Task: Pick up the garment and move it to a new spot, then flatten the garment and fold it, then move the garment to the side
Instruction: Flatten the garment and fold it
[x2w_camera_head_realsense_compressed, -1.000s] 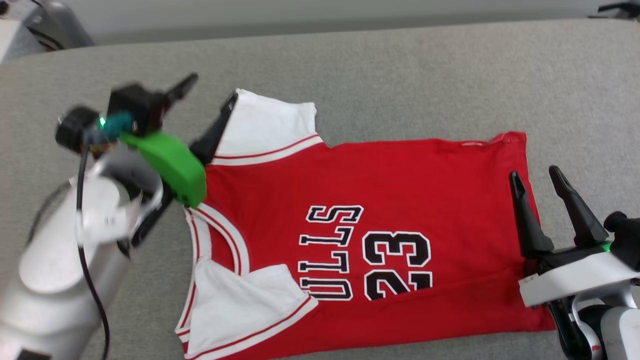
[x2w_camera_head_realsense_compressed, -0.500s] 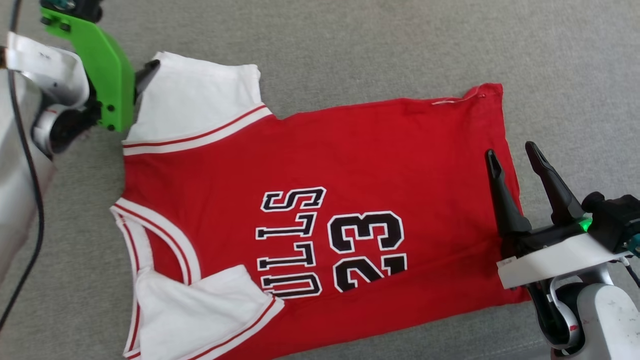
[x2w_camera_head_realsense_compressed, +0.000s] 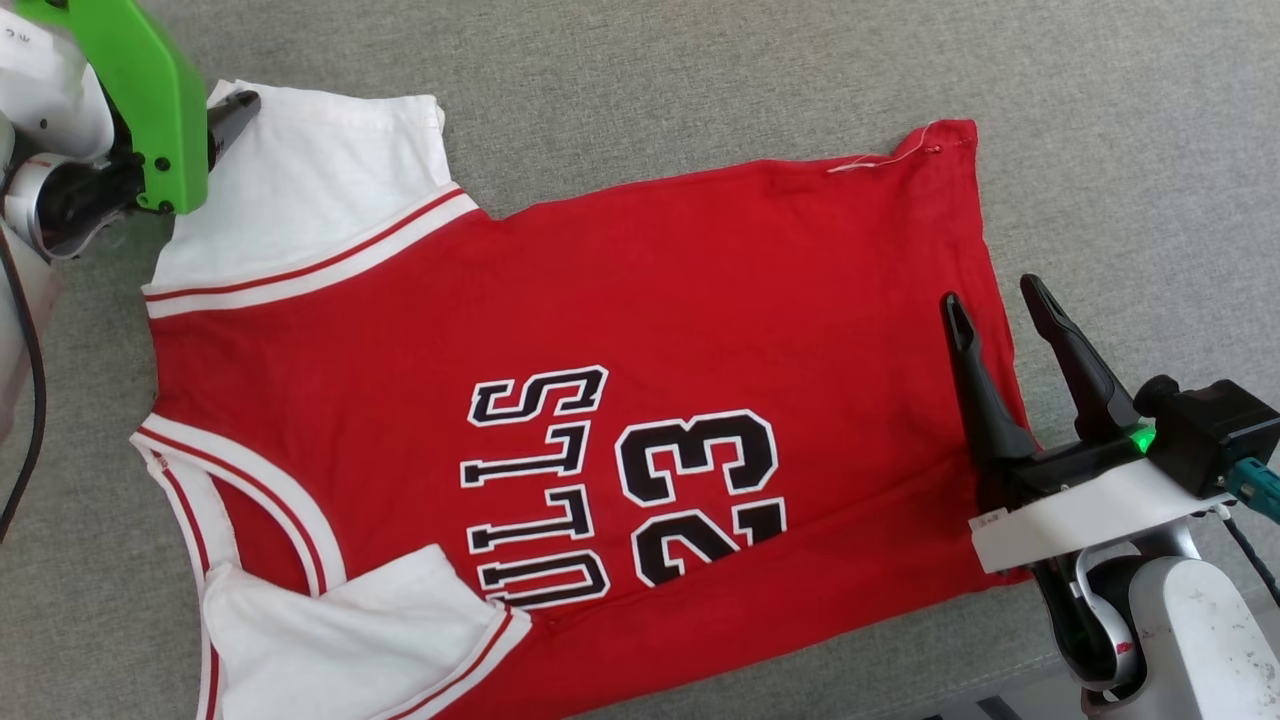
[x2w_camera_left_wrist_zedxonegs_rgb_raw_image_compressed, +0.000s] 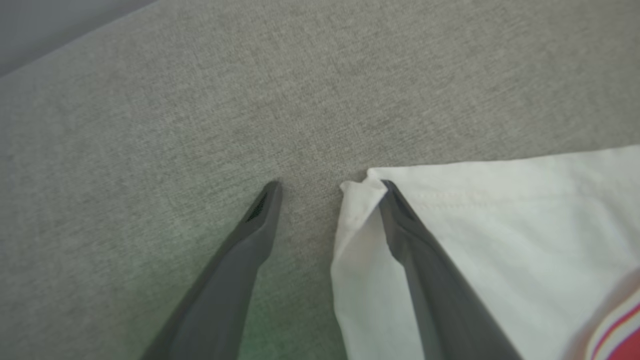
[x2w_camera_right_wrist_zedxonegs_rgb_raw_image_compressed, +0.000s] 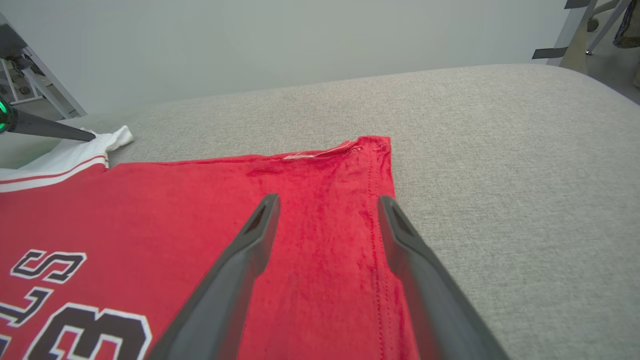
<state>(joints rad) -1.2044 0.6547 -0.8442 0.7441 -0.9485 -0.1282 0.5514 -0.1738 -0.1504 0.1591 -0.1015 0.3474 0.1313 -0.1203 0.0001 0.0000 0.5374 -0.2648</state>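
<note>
Grey woven upholstery (x2w_camera_head_realsense_compressed: 700, 80) spreads beneath us, and on it the red short-sleeved basketball jersey (x2w_camera_head_realsense_compressed: 600, 330) with black "23" lettering lies flat, face up, collar toward our left. Our left gripper (x2w_camera_left_wrist_zedxonegs_rgb_raw_image_compressed: 330, 184) is spread wide and holds nothing, one finger over the corner of the far white sleeve (x2w_camera_head_realsense_compressed: 320, 170), the other over bare upholstery. Our right gripper (x2w_camera_right_wrist_zedxonegs_rgb_raw_image_compressed: 327, 197), equally wide and empty, sits above the jersey's hem.
</note>
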